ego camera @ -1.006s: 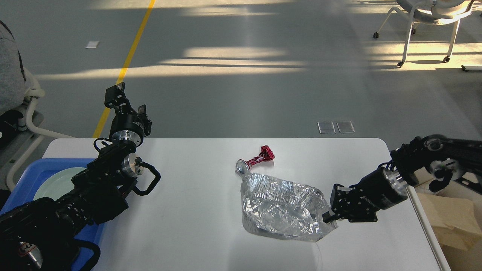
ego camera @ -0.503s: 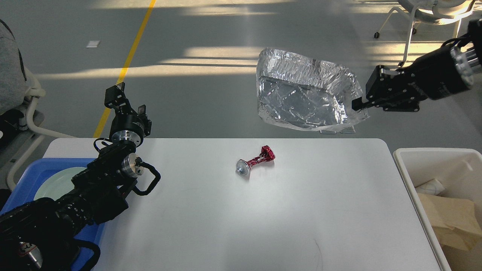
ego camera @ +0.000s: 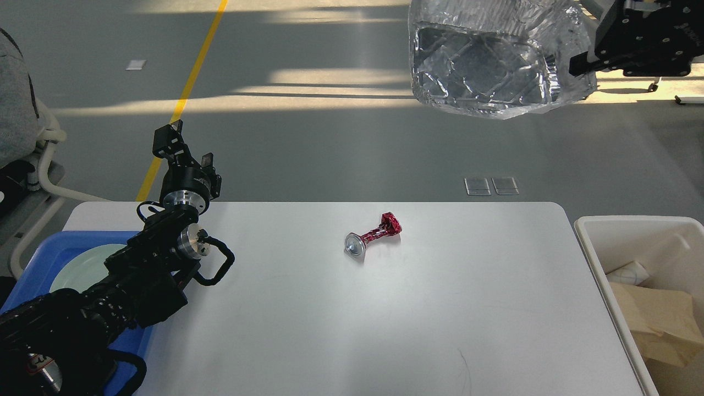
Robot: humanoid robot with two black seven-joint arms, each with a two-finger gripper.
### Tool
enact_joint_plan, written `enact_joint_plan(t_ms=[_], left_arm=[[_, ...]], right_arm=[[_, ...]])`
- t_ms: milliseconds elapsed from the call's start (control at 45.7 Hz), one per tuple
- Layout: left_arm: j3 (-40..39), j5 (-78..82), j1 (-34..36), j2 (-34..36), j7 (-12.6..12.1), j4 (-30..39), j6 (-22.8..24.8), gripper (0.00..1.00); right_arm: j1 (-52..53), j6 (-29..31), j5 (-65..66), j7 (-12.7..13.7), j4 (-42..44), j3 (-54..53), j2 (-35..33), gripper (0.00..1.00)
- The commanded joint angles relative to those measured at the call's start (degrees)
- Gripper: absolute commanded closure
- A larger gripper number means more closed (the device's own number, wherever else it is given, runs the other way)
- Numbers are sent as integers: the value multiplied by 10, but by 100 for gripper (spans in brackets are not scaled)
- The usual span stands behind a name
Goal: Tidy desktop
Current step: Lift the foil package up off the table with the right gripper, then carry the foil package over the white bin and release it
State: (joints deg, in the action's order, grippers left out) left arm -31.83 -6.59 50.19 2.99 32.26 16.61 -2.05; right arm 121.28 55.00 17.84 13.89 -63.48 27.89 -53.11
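Right hand (ego camera: 575, 59), upper right of frame, pinches the crumpled clear plastic tray (ego camera: 484, 60) by its rim, evidently light and flimsy, high above the white rectangular worktop (ego camera: 385, 308) spanning the lower frame; left hand (ego camera: 184, 144) stands open.

A blue tray (ego camera: 44, 247) at my left holds a pale plate (ego camera: 82, 267). A white bin (ego camera: 616, 231) at my right holds brown paper (ego camera: 660, 324). On the grey floor I see a yellow line (ego camera: 190, 82).
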Motion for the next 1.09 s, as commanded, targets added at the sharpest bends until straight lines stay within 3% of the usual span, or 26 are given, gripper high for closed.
enact_joint_plan(t_ms=[0, 394, 766, 1006, 1072], left_arm=[[-1, 0, 0, 0, 0, 0, 0, 4], [0, 0, 0, 0, 0, 0, 0, 4], [0, 0, 0, 0, 0, 0, 0, 4], [0, 0, 0, 0, 0, 0, 0, 4], [0, 0, 0, 0, 0, 0, -1, 4]], right_arm=[[-15, 0, 1, 0, 62, 73, 9, 100], [-278, -13, -3, -1, 332, 132, 60, 100], [-415, -178, -5, -1, 359, 194, 54, 100], [-453, -190, -5, -1, 361, 205, 54, 100], [-460, -190, -5, -1, 361, 206, 54, 82]])
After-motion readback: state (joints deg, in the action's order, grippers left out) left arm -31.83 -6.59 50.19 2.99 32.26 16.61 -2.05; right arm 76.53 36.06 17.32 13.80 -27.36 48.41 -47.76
